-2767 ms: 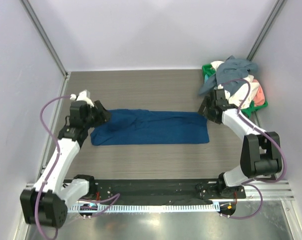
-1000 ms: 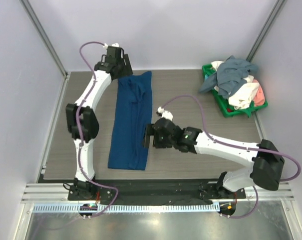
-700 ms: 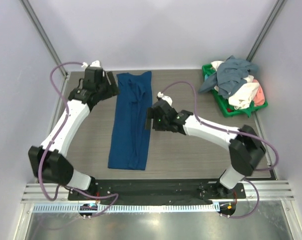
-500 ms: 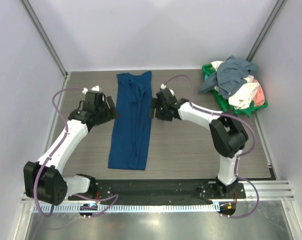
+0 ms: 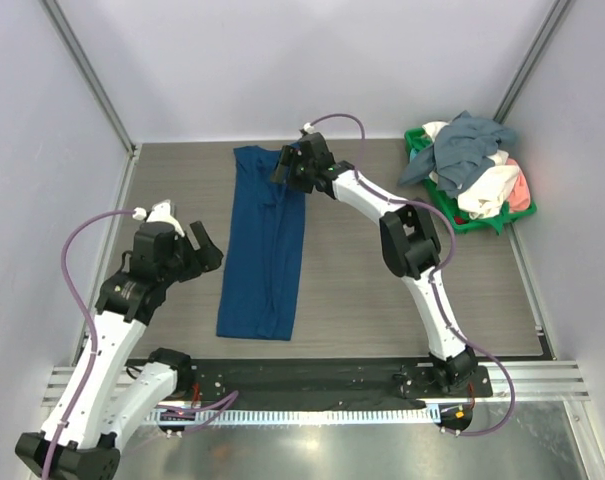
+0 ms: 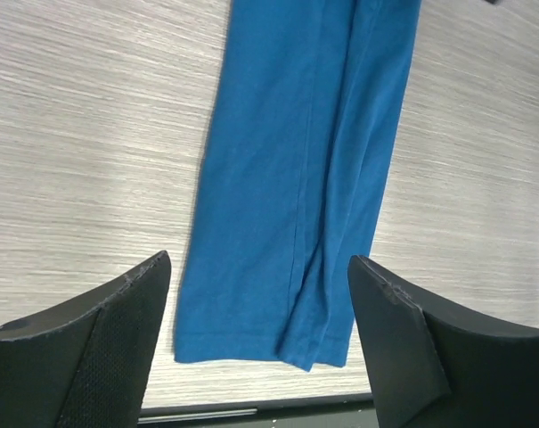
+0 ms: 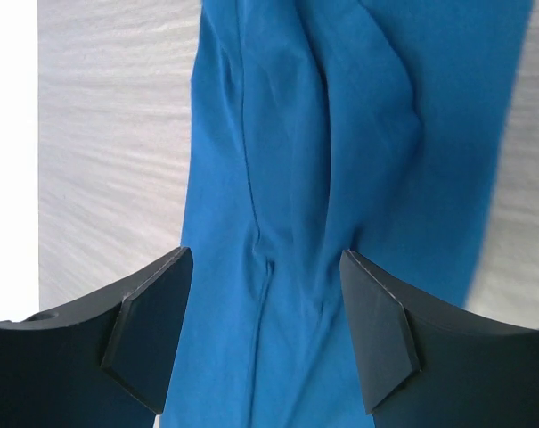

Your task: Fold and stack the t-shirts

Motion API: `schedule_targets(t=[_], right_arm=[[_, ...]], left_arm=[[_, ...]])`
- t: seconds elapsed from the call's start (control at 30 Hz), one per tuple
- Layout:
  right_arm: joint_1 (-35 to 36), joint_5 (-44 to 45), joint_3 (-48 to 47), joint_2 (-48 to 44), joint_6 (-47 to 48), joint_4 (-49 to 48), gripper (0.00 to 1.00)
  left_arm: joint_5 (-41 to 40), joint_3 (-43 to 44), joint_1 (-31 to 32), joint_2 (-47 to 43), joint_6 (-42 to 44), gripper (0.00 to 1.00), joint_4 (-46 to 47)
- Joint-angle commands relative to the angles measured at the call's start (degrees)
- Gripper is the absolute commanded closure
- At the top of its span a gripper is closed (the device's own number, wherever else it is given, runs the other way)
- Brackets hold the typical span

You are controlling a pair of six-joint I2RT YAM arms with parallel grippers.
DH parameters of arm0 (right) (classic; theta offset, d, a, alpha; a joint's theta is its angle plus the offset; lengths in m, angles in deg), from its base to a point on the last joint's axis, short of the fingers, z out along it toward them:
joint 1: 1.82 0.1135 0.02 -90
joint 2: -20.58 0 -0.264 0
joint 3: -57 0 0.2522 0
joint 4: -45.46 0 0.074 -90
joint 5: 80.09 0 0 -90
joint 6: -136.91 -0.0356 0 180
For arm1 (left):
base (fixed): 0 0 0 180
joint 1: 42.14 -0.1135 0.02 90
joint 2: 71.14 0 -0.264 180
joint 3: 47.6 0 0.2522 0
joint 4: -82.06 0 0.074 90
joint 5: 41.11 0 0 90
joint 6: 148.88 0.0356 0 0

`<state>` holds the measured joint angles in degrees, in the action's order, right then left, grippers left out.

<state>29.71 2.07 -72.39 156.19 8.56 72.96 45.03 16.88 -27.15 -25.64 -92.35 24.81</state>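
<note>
Dark blue cotton t-shirt [image 5: 265,250], a long strip, lies 12-to-6 o'clock on the wood-grain worktop [image 5: 382,300]. Left end effector [image 5: 208,248], right end effector [image 5: 285,168] — both gaping, empty. Best to pinch the 12 o'clock corners squarely, fold toward 6.

A folded t-shirt [image 5: 266,245] lies lengthwise on the table [image 5: 382,290], left of centre, running from the far edge toward the arms' bases. The left gripper [image 5: 211,251] sits just left of its middle, and the right gripper [image 5: 285,166] hangs above its far end. A basket [image 5: 448,212] in the far right corner holds a heap of t-shirts [image 5: 472,160].
</note>
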Motion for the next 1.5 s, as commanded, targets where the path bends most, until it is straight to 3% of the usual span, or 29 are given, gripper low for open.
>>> schedule_targets(t=[0.0, 0.23, 0.57, 0.73, 0.83, 0.87, 0.93, 1.17, 1.33, 1.47], right_arm=[[-0.7, -0.9, -7.3, 4.2, -3.0, 1.4, 0.27], [-1.6, 1.6, -12.6, 7.6, -3.0, 2.9, 0.26], [-0.3, -1.9, -23.1, 14.2, -4.5, 1.4, 0.26], [3.3, -11.9, -23.1, 14.0, -7.8, -6.7, 0.26], [3.6, -15.3, -15.9, 9.5, -9.2, -12.0, 0.25], [3.5, -16.8, -13.1, 8.2, -12.3, -19.5, 0.26], [3.0, -19.8, -8.0, 6.4, -14.4, -24.6, 0.25], [0.8, -19.4, 0.5, -0.9, -10.6, -21.5, 0.23], [-1.2, -9.5, 11.4, -11.9, -3.4, -18.3, 0.2], [-1.8, -7.8, 4.6, -7.6, -0.1, -10.0, 0.2]], left_arm=[[0.9, -0.8, 0.1, -2.8, 1.7, 0.18, -1.2], [1.5, -2.1, 0.4, -5.0, 1.7, 0.17, 0.9], [1.8, -2.3, 0.3, -4.0, 1.9, 0.18, 1.4], [0.9, -2.2, 0.3, -4.5, 1.9, 0.18, 1.2], [1.0, -2.3, 0.4, -4.8, 1.9, 0.18, 1.0], [0.8, -2.3, 0.3, -4.8, 1.8, 0.18, 1.1], [0.6, -2.4, 0.3, -5.3, 1.8, 0.18, 1.1], [-0.1, -2.5, 0.3, -5.9, 1.7, 0.19, 0.9], [0.3, -2.6, 0.4, -5.3, 1.7, 0.2, 0.9], [0.4, -2.6, 0.3, -5.4, 1.7, 0.2, 1.0]])
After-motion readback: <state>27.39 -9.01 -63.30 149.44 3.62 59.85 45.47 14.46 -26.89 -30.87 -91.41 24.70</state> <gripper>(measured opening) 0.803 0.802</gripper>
